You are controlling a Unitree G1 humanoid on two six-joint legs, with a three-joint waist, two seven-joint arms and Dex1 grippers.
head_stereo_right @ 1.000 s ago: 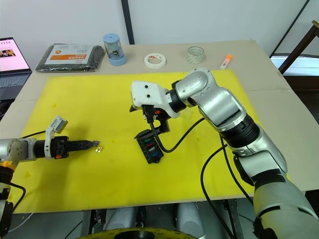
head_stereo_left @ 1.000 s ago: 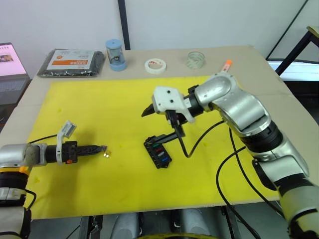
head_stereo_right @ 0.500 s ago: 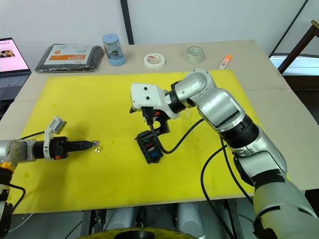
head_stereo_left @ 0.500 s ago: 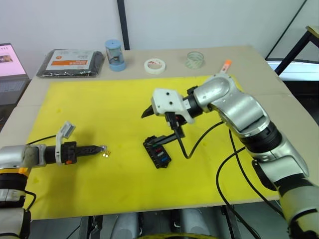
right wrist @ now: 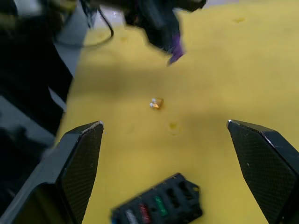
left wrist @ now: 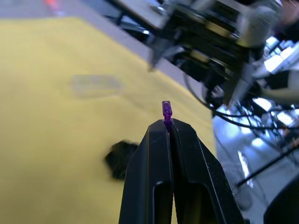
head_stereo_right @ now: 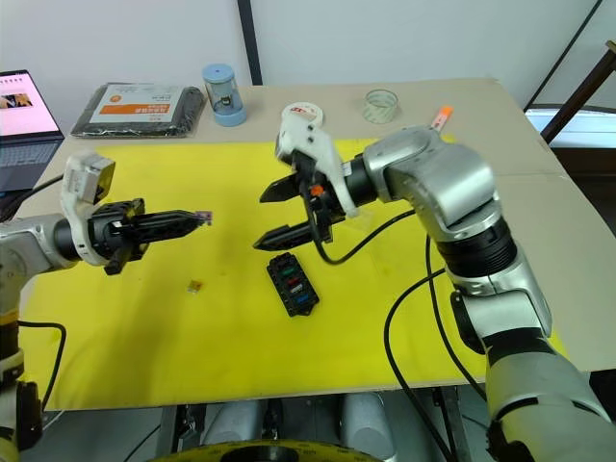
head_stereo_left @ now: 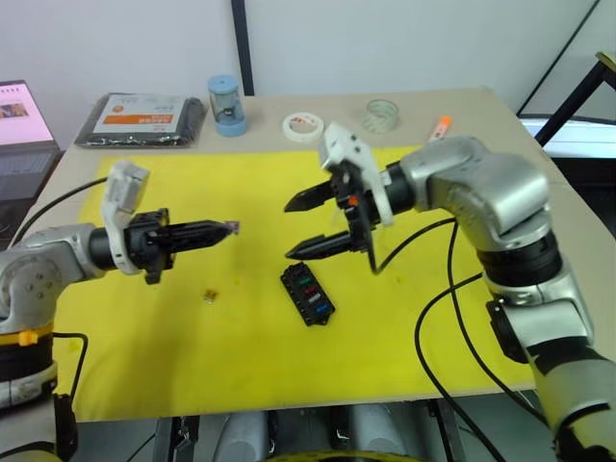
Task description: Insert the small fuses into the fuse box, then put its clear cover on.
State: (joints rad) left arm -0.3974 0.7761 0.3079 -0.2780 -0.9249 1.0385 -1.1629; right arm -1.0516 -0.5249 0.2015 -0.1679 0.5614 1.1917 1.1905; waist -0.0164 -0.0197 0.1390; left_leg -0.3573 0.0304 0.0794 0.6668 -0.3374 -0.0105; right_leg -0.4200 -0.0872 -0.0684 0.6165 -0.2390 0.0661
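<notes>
The black fuse box (head_stereo_left: 307, 294) lies on the yellow mat (head_stereo_left: 192, 366) with several coloured fuses in its slots. My left gripper (head_stereo_left: 227, 228) hovers above the mat left of the box, shut on a small purple fuse (left wrist: 166, 109). A yellow fuse (head_stereo_left: 207, 295) lies loose on the mat below it. My right gripper (head_stereo_left: 293, 229) hangs open just above and behind the box, its fingers spread wide and pointing toward the left gripper. A faint clear rectangle (left wrist: 96, 85) on the mat may be the clear cover.
Along the table's back edge stand a black packet with an orange label (head_stereo_left: 140, 115), a blue cylinder (head_stereo_left: 222, 104), a white tape roll (head_stereo_left: 301, 124), a clear tape roll (head_stereo_left: 379, 114) and an orange marker (head_stereo_left: 440, 125). A laptop (head_stereo_left: 19, 111) sits far left.
My left gripper has risen off the mat with the purple fuse and moved right, leaving the yellow fuse behind. My right gripper has lifted away from the fuse box and turned toward the left.
</notes>
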